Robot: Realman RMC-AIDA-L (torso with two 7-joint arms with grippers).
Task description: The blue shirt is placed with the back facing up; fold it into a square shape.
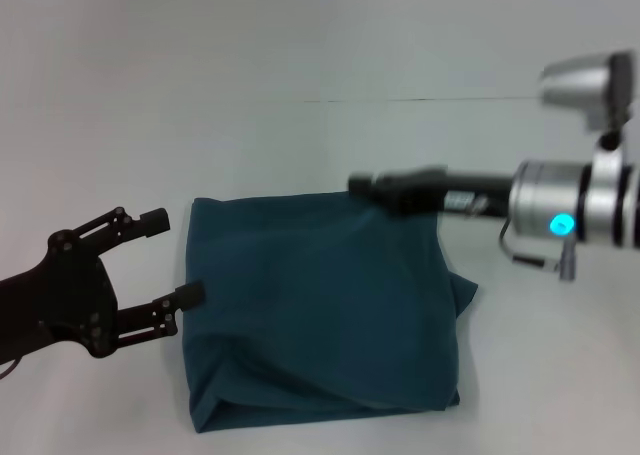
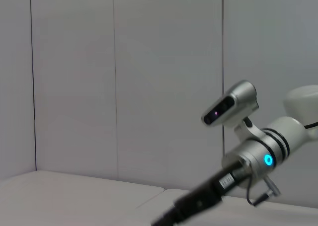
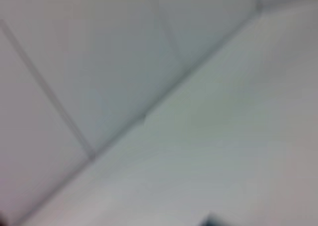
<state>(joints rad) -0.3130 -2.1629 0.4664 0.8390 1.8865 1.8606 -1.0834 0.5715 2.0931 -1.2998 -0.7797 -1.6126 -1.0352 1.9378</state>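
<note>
You have the dark teal-blue cotton shirt (image 1: 320,310) folded near-square on the white desk (image 1: 150,95), just beside your left gripper's (image 1: 170,257) released jaws; right gripper (image 1: 362,186) jaws unclear, only tidying left.

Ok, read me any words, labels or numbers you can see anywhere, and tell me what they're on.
None can be read.
The blue shirt: folded, plain side up, no lettering showing.
The right arm: a small pale label near its wrist, too blurred to read.
The left gripper and the table: no markings visible.
</note>
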